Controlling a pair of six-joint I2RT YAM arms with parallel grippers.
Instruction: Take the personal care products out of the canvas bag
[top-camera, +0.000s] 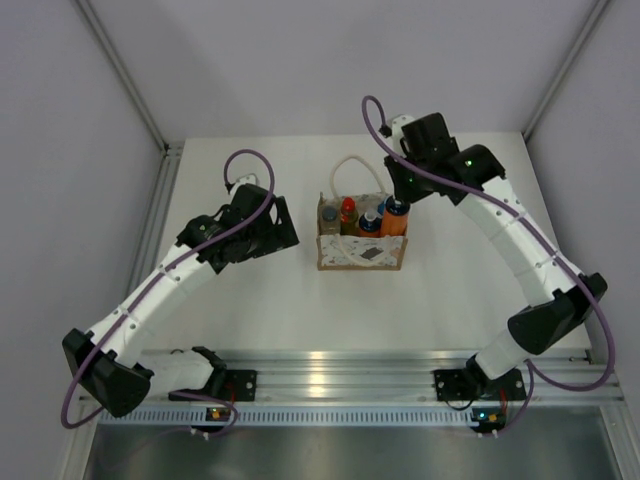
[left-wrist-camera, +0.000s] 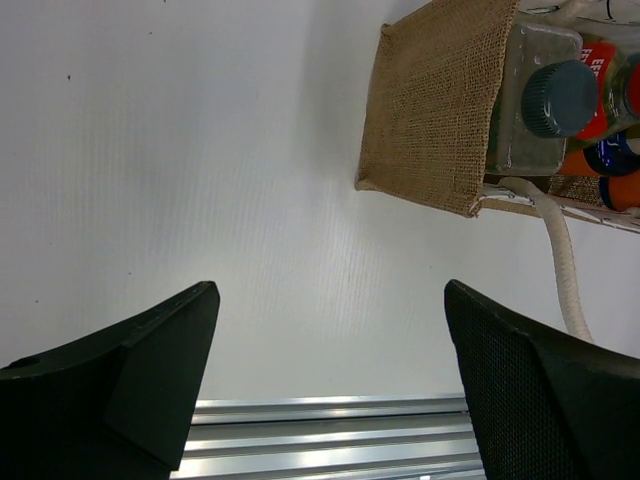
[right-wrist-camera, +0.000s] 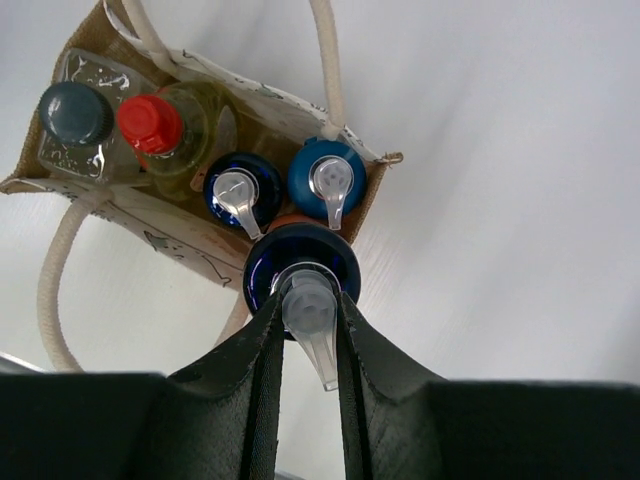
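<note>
Right jaws down, pinching blue-capped bottle (right-wrist-camera: 302, 265) (above canvas bag (right-wrist-camera: 170, 232)), left jaws spread

Four bottles (right-wrist-camera: 235, 185) are standing in the bag (top-camera: 362, 255) on the desk (top-camera: 250, 300). A fifth bottle (right-wrist-camera: 265, 265) is sitting in the right tool (right-wrist-camera: 308, 312) at the bag's right end.

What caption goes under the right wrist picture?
Right gripper pinches the pump of a blue-capped bottle at the canvas bag.
</note>
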